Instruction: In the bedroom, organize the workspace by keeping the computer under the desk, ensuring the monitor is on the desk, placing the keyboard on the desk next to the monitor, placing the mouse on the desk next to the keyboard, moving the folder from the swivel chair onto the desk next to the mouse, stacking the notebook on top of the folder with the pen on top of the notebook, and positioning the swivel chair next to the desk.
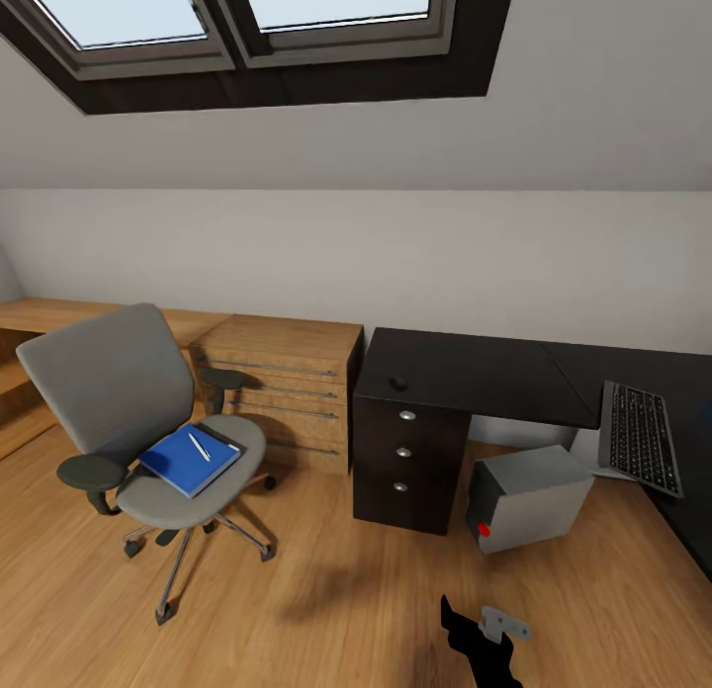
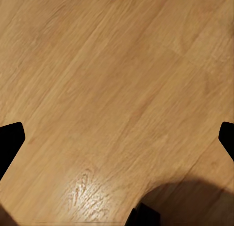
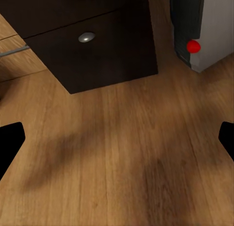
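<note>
On the chair [image 1: 148, 421] seat the blue folder [image 1: 190, 459] is seen with the pen [image 1: 199, 446] laid on it, awaiting transfer to the desk [image 1: 475, 372]. Both claws, left [image 2: 117, 138] and right [image 3: 117, 138], are spread wide, nothing held.

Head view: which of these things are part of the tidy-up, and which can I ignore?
Part of the job:
swivel chair
folder on its seat
pen on the folder
desk
mouse on the desk
keyboard on the desk
computer under the desk

Ignore:
wooden drawer chest
skylight windows
</note>
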{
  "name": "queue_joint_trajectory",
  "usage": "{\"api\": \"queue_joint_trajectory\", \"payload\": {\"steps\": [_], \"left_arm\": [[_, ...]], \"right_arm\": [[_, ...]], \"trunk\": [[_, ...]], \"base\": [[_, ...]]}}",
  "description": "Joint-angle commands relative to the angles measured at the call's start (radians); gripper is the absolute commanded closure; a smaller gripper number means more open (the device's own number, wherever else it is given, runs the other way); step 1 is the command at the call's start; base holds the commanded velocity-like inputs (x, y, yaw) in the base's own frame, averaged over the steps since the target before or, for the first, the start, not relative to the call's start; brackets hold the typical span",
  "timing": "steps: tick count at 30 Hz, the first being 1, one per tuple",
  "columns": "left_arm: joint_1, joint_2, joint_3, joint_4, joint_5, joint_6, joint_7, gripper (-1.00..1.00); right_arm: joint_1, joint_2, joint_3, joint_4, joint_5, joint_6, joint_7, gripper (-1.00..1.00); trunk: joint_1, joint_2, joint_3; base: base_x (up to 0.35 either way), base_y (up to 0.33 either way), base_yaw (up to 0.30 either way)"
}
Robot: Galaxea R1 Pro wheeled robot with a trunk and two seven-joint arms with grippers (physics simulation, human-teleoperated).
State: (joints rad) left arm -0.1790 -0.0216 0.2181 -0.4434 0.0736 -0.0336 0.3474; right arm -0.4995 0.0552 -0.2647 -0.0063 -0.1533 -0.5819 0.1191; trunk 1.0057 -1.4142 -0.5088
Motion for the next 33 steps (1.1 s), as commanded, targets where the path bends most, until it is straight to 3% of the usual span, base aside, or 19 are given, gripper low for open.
{"api": "queue_joint_trajectory", "payload": {"steps": [1,27,33], "left_arm": [[0.0,0.0,0.001,0.0,0.008,-0.004,0.001,-1.0],[0.0,-0.001,0.0,-0.001,0.01,-0.005,0.001,-1.0],[0.0,-0.003,0.001,-0.003,0.011,-0.005,0.001,-1.0]], "right_arm": [[-0.001,0.0,-0.004,0.001,-0.011,-0.003,0.01,-1.0],[-0.001,0.004,-0.004,0.005,-0.011,-0.003,0.005,-1.0],[-0.001,0.002,-0.005,0.006,-0.011,-0.003,0.006,-1.0]], "trunk": [[0.0,-0.001,-0.001],[0.0,-0.001,-0.001],[0.0,-0.001,-0.001]], "base": [[0.0,0.0,0.0],[0.0,0.0,0.0],[0.0,0.0,-0.168]]}}
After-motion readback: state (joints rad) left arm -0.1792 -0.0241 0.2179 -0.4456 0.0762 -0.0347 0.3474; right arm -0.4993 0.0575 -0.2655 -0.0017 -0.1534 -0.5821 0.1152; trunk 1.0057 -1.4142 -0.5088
